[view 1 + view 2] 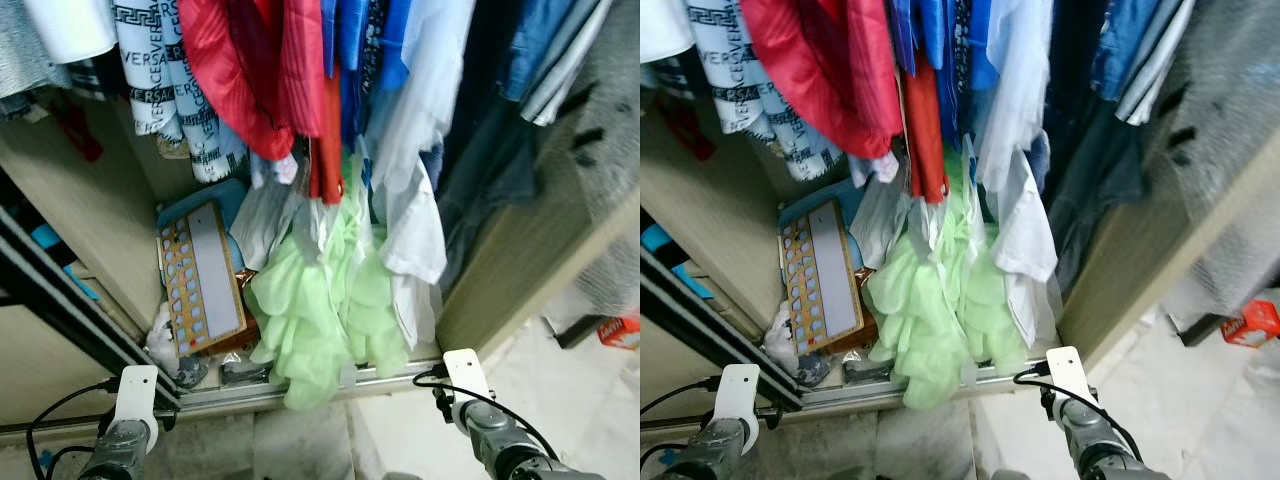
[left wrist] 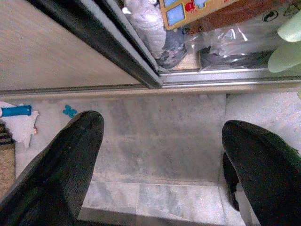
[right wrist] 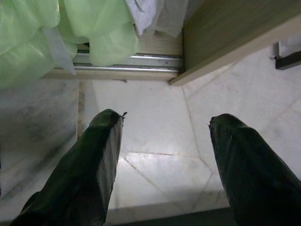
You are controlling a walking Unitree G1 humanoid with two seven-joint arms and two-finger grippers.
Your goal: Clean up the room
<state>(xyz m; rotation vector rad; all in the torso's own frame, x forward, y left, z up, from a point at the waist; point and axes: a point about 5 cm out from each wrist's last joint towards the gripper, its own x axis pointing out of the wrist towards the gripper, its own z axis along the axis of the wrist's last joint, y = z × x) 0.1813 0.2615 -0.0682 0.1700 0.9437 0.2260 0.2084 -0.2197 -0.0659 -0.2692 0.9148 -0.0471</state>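
Low over the marble floor (image 2: 155, 141), left tool (image 2: 160, 165) and right tool (image 3: 162, 165) both hang spread wide, grasping nothing. Beyond them, pale green clothes (image 1: 320, 310) spill over the wardrobe's sill (image 1: 300, 385); hangers above are cut off.

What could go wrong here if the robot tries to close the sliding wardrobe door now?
1. The light green garment spills over the metal door track, so the door would probably trap or jam on it.
2. The bagged clutter beside the track may also block the door.
3. Both hands, the left hand and the right hand, are open above the floor, so nothing holds the garment back.
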